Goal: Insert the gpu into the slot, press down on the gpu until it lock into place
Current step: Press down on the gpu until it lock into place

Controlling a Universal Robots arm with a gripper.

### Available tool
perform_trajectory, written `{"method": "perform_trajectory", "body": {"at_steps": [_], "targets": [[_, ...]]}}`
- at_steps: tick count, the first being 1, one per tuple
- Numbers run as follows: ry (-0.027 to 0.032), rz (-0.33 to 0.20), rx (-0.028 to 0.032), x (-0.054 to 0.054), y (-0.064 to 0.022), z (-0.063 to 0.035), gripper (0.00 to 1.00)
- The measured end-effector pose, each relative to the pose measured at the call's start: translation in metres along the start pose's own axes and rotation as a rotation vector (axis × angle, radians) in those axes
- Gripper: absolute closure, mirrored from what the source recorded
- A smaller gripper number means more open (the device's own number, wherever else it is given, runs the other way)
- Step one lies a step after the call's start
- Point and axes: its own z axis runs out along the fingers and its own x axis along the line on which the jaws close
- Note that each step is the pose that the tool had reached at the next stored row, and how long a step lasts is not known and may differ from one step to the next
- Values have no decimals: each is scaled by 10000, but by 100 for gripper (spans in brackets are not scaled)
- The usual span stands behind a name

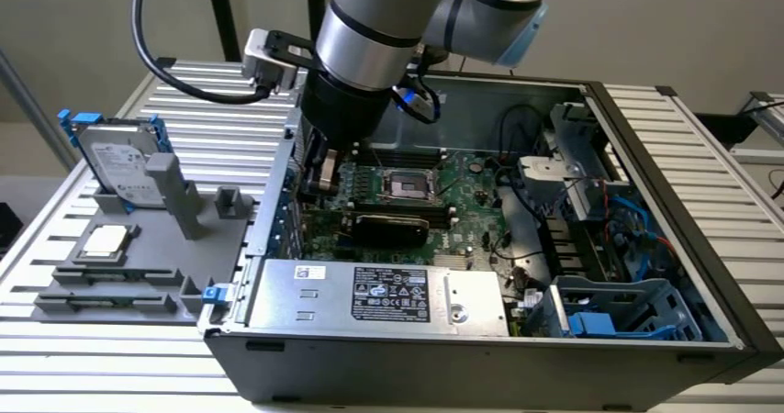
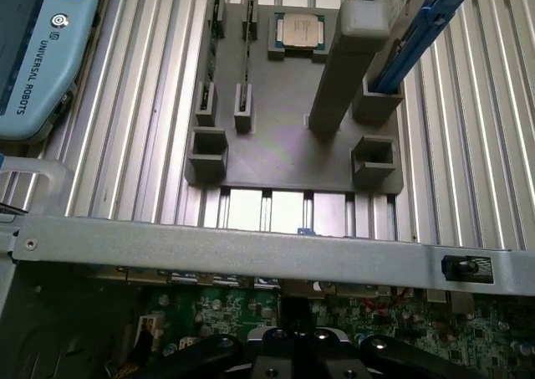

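While a ribbed aluminium surface (image 1: 722, 211) is carrying everything, an open computer case (image 1: 490, 358) is lying on its side against a plain pale wall. Beside it, toward the exterior view's left, a grey holder tray (image 1: 117, 275) is sitting with a hard drive (image 1: 117, 161) standing upright in blue rails, a processor chip (image 2: 299, 30) lying flat in a recess, and two memory sticks (image 2: 244, 69) standing on edge in their grooves. A blue teach pendant (image 2: 38, 57) reading "UNIVERSAL ROBOTS" is resting on the slats near the tray. Inside the case, a silver power-supply box (image 1: 380, 294) is wearing a black printed label too small to read, and a blue drive cage (image 1: 612, 312) is sitting at the exterior view's right. The arm's thick silver and black wrist is reaching down over the green motherboard (image 1: 472, 202), blocking the far board edge along the case's rear wall. The end effector (image 2: 297, 350) is sitting closed just above the board; what lies under it I cannot tell. The gpu (image 1: 386, 229), a dark card, is standing across the board below the processor socket (image 1: 410, 185).
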Motion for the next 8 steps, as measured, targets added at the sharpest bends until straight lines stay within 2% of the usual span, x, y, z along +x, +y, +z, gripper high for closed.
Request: {"method": "perform_trajectory", "body": {"at_steps": [8], "targets": [[-106, 326, 11, -3, 1, -5, 89]]}}
